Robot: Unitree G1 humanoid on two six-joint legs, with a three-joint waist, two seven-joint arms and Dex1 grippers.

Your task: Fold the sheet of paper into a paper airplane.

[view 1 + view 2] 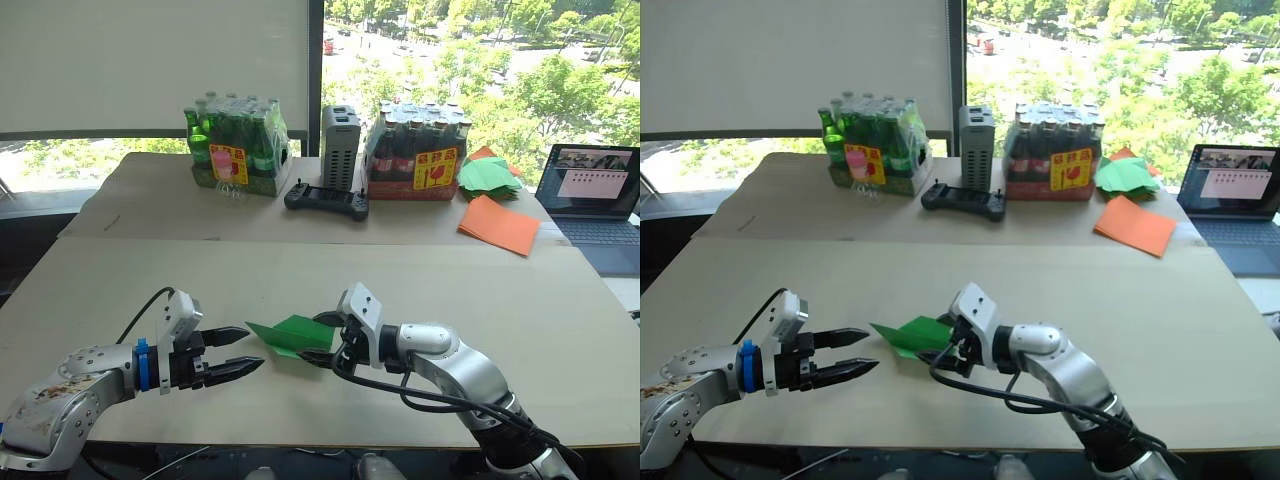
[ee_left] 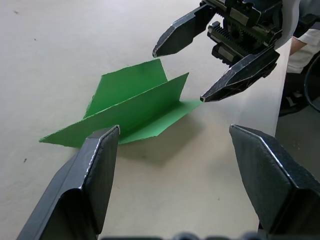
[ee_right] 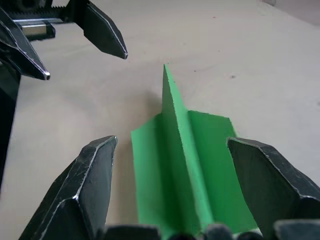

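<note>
The sheet of paper is folded into a bright green paper airplane (image 1: 295, 333), a narrow pointed dart with an upright middle fin (image 3: 172, 115). It lies on the near part of the table (image 1: 500, 330), nose toward my left gripper. My left gripper (image 1: 252, 348) is open just short of the nose, holding nothing. At the tail, my right gripper (image 1: 312, 340) is open with the paper's rear (image 3: 200, 190) between its fingers, unclamped. One right fingertip (image 2: 205, 96) sits at the tail corner.
At the back of the far table stand a pack of green bottles (image 1: 235, 150), a grey box (image 1: 340, 145), a black controller (image 1: 326, 200) and a pack of dark bottles (image 1: 415, 155). Back right lie a heap of green folded papers (image 1: 490, 175), orange sheets (image 1: 498, 225) and a laptop (image 1: 600, 190).
</note>
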